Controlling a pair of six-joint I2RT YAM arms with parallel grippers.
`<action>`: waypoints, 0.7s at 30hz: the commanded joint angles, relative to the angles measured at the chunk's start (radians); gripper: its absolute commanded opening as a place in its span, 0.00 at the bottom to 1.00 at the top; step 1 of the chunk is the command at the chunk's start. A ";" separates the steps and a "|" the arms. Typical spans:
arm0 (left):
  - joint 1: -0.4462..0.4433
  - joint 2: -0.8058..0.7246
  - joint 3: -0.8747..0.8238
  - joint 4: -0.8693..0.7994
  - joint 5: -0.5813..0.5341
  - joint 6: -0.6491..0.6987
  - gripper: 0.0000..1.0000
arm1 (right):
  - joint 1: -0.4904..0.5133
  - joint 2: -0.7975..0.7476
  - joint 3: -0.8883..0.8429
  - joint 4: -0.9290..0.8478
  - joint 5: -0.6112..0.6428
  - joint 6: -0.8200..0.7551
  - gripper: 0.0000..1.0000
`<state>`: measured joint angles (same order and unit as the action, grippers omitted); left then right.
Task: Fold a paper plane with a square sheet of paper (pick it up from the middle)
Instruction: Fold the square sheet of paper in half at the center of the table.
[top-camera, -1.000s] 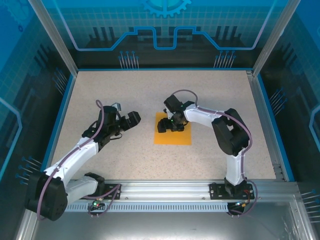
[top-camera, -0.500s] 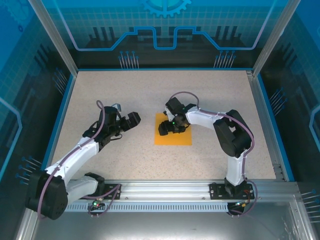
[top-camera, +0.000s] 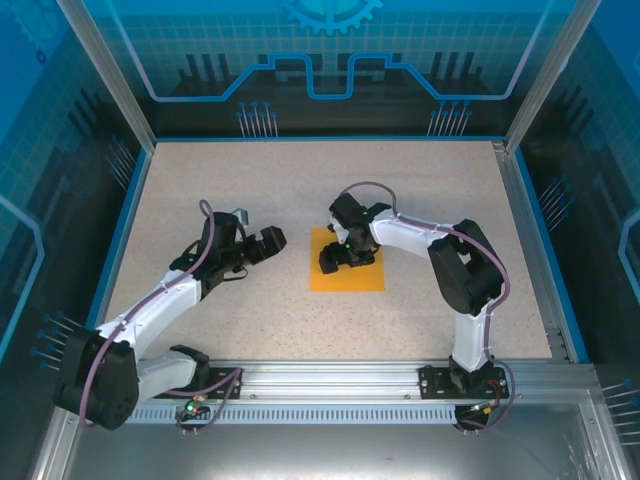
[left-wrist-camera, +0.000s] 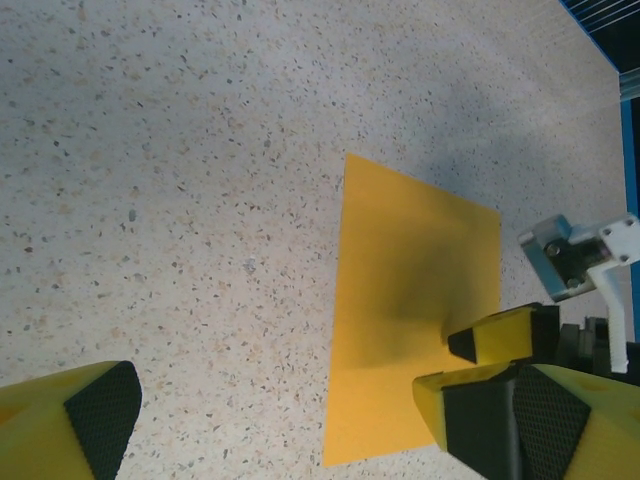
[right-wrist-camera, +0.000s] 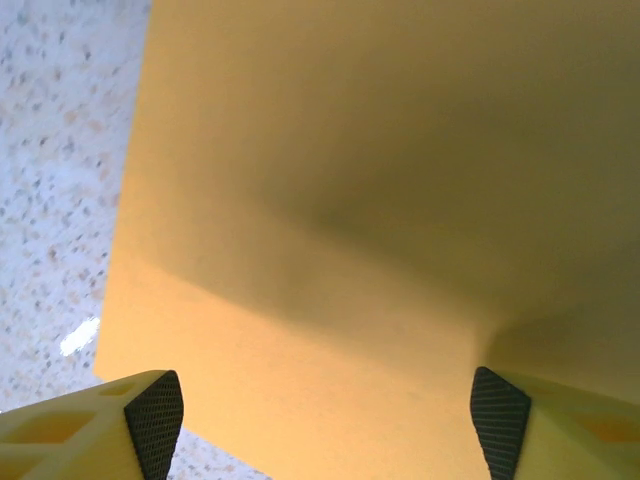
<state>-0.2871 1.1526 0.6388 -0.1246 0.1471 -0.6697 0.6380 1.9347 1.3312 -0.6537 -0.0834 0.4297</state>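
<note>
The square sheet of paper (top-camera: 350, 280) is bright orange and lies flat on the speckled table, just right of centre. My right gripper (top-camera: 340, 258) stands over its middle, pointing down, open wide. In the right wrist view both black pads (right-wrist-camera: 150, 420) sit low over the sheet (right-wrist-camera: 380, 180), right gripper (right-wrist-camera: 325, 425) empty between them. My left gripper (top-camera: 268, 243) hovers open just left of the sheet's left edge. In the left wrist view the sheet (left-wrist-camera: 400, 260) lies ahead, the left gripper (left-wrist-camera: 290, 420) is open, and a yellow finger (left-wrist-camera: 505, 335) of the right gripper rests on the paper.
The speckled table (top-camera: 300, 180) has a blue rim and dark walls with blue patterns at the back and sides. An aluminium rail (top-camera: 330, 385) with both arm bases runs along the near edge. Bare tabletop lies behind and to both sides of the sheet.
The right gripper's jaws have spread a little wider over the sheet and it has shifted slightly nearer. The left gripper has crept a little to the right, toward the sheet.
</note>
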 joint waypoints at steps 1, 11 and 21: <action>0.005 0.020 0.039 0.024 0.059 0.021 0.99 | 0.013 -0.017 0.065 -0.098 0.179 0.130 0.83; 0.003 0.149 0.085 0.031 0.154 0.000 0.99 | 0.011 0.076 0.187 -0.210 0.284 0.245 0.97; 0.002 0.205 0.105 0.026 0.174 -0.001 0.99 | 0.016 0.144 0.247 -0.223 0.237 0.265 0.99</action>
<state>-0.2871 1.3460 0.7120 -0.1051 0.2871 -0.6739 0.6407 2.0571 1.5486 -0.8406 0.1719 0.6685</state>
